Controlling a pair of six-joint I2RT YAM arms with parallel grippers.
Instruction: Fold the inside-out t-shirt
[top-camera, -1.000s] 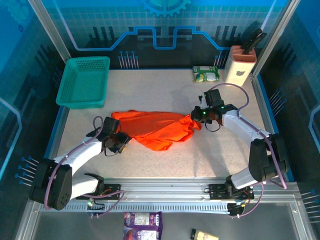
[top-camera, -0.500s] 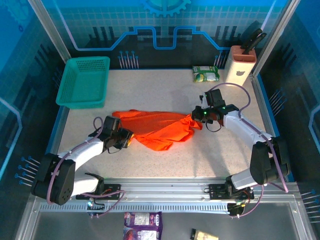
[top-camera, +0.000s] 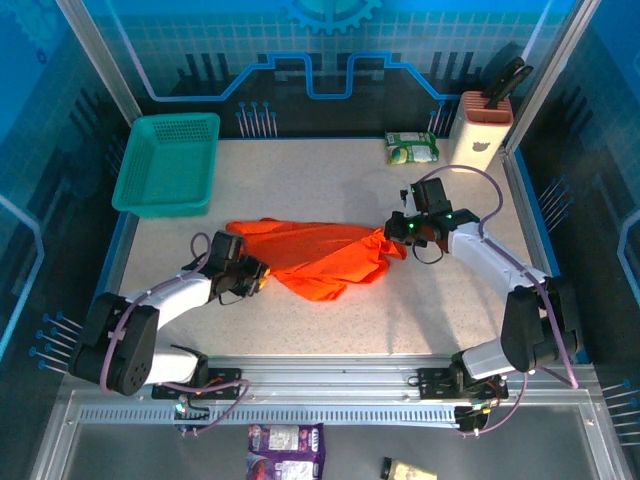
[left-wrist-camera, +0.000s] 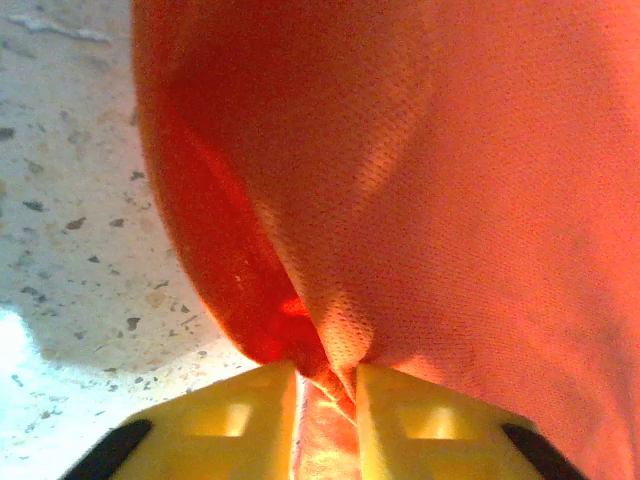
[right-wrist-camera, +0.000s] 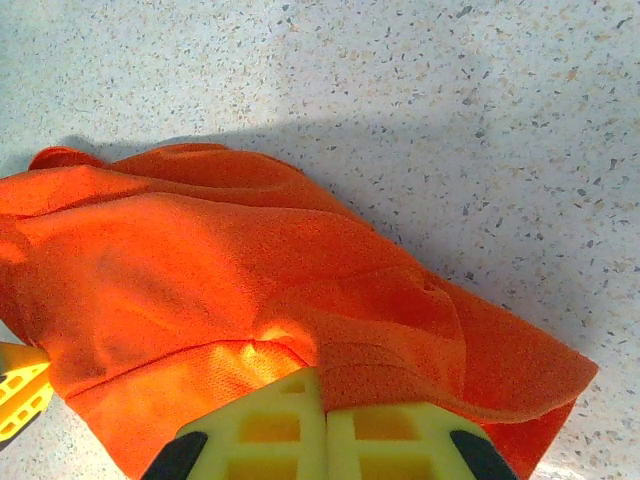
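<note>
In the last second my left gripper (top-camera: 252, 276) has slid to the right along the table (top-camera: 420, 310) and arrived at the near-left edge of the inside-out t-shirt (top-camera: 320, 258). Its jaws, which stood wider a moment ago, have come together. In the left wrist view a fold of orange cloth is now pinched between the two yellow fingers (left-wrist-camera: 390, 410). The right gripper (top-camera: 397, 232) has not moved. It stays clamped on the right end of the shirt, and the fabric bunches at its tips in the right wrist view.

The shirt lies crumpled in the middle of the table, stretched from left to right between the two arms and well apart from the teal basket (top-camera: 168, 162) at the far left. I judge that both ends are now held, so I can lift and spread the cloth. No real fold is made yet.

For writing, I find almost nothing. The cloth shows no print or tag in the wrist views. The green packet (top-camera: 411, 148) at the far right and the purple packet (top-camera: 285, 440) under the rail have printing, but it is too small to read.
</note>
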